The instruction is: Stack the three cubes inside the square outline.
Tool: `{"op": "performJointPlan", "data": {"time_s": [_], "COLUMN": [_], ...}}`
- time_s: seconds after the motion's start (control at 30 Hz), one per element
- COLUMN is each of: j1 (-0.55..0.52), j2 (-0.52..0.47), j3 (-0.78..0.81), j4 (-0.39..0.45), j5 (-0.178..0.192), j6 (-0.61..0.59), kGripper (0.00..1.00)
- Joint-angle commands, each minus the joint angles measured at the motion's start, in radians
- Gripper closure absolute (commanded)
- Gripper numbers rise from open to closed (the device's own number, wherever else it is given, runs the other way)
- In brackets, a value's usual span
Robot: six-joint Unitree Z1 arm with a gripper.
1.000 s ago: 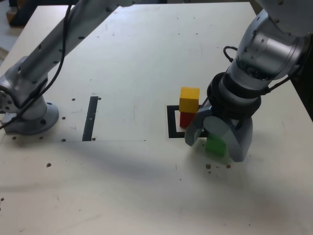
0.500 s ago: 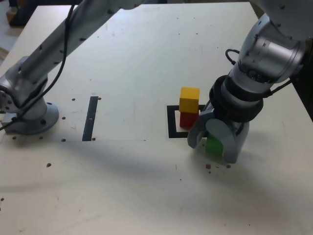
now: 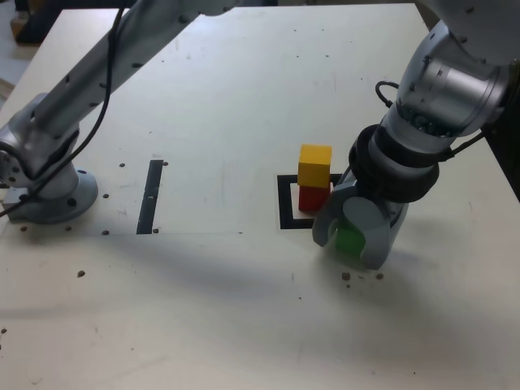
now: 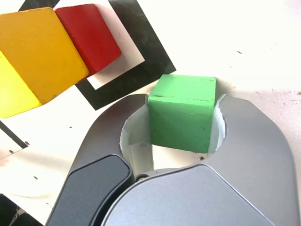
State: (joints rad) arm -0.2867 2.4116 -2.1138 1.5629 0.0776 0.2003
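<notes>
End effector (image 4: pixel 183 101) is clamped on the green cube (image 4: pixel 182 113), right of the surface's (image 3: pixel 219 309) centre in the exterior view. Just beside them, the yellow cube (image 3: pixel 314 166) sits on the red cube (image 3: pixel 313 198) inside the square outline (image 3: pixel 286 203).

yellow cube (image 4: pixel 42 54) cut off by wrist view's edge, arm's elbow (image 3: pixel 463 16) cropped above

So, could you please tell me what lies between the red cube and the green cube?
Part of the black square outline lies between the red cube and the green cube, as the wrist view shows.
</notes>
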Motion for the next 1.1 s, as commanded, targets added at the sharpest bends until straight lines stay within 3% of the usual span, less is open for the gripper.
{"op": "performJointPlan", "data": {"time_s": [0.0,0.67,1.07], "j1": [-0.001,0.003,0.104], "j2": [-0.025,-0.295,-0.352], "j3": [-0.005,0.027,0.148], "j4": [0.011,0.075,0.071], "j5": [0.004,0.097,0.068], "j6": [0.003,-0.038,-0.111], "kGripper": [0.72,0.72,0.72]}}
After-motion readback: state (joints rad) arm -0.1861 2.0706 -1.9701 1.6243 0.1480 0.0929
